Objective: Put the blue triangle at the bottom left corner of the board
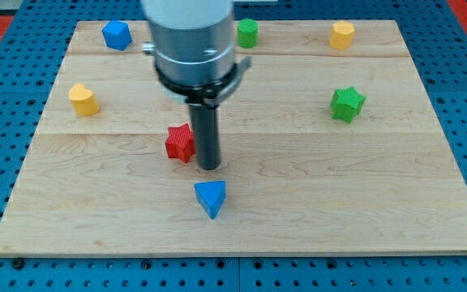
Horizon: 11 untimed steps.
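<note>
The blue triangle (210, 197) lies on the wooden board (339, 203), a little left of the middle and toward the view's bottom. My tip (209, 166) rests on the board just above the triangle, with a small gap between them. A red star (180, 143) sits right beside the rod on its left, close to or touching it. The board's bottom left corner (10, 243) is far to the left of the triangle.
A blue block (116, 35) sits at the top left. A yellow block (83, 99) is at the left. A green block (247, 32) is at the top middle, a yellow block (342, 35) at the top right, a green star (347, 104) at the right.
</note>
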Available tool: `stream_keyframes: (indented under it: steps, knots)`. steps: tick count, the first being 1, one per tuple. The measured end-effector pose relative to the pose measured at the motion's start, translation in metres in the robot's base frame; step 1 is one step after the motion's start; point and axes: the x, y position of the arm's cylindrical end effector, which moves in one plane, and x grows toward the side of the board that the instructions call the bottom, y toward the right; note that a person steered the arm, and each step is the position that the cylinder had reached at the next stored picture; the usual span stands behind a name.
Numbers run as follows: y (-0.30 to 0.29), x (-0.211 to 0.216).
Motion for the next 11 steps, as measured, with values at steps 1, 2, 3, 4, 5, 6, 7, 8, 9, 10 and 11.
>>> stream_keyframes:
  steps: [1,2,3,4,5,6,7,8,9,10,11]
  knots:
    - [0.032,-0.009]
    - [0.040,-0.010]
    - [0.036,-0.010]
    - [0.028,-0.008]
    - [0.033,-0.005]
    - [0.011,0.001]
    - [-0.043,0.005]
    - [-0.065,0.025]
    - [0.024,0.018]
    - [0.080,0.029]
    - [0.044,0.074]
